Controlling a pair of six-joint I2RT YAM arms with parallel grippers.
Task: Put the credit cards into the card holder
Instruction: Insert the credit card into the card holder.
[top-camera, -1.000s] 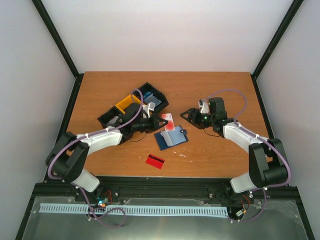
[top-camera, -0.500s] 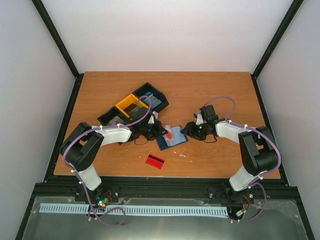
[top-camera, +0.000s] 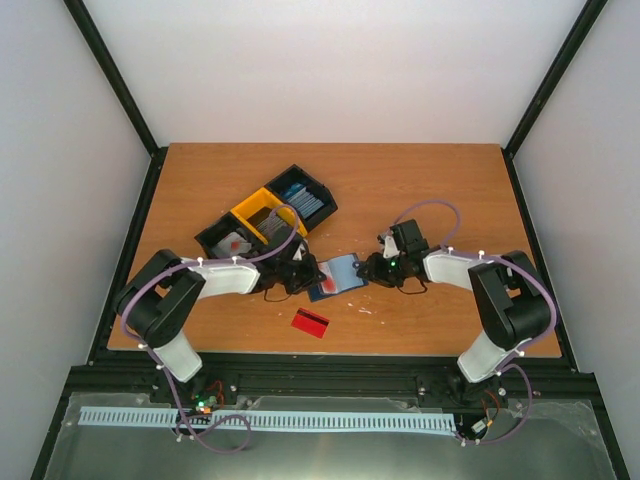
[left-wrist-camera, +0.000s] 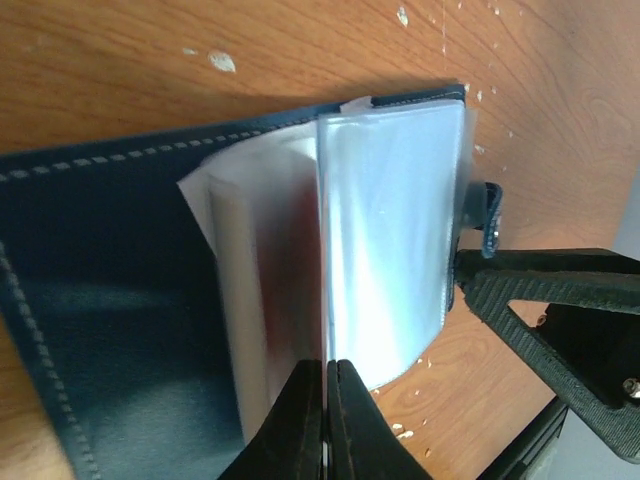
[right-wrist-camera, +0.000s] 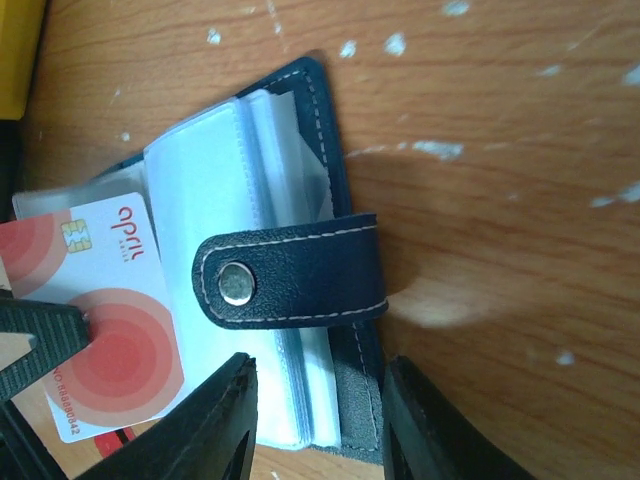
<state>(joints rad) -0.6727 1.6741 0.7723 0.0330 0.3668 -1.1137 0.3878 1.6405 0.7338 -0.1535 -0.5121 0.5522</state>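
Top external view: left gripper (top-camera: 302, 277) sits low on the table, jaws clamped on a white-and-red credit card (right-wrist-camera: 105, 320). A loose red card (top-camera: 310, 322) lies nearer. Mid-table, the card holder (top-camera: 342, 270) lies open, card at its sleeves. Right gripper (top-camera: 368, 268) straddles its edge, jaws apart.

The wooden table (top-camera: 420, 180), its top flecked with white specks (right-wrist-camera: 395, 45), carries a cluster of black and yellow bins (top-camera: 270, 212) at back left, the open navy card holder (top-camera: 340, 272) mid-table, and one red credit card (top-camera: 311, 322) near the front edge.
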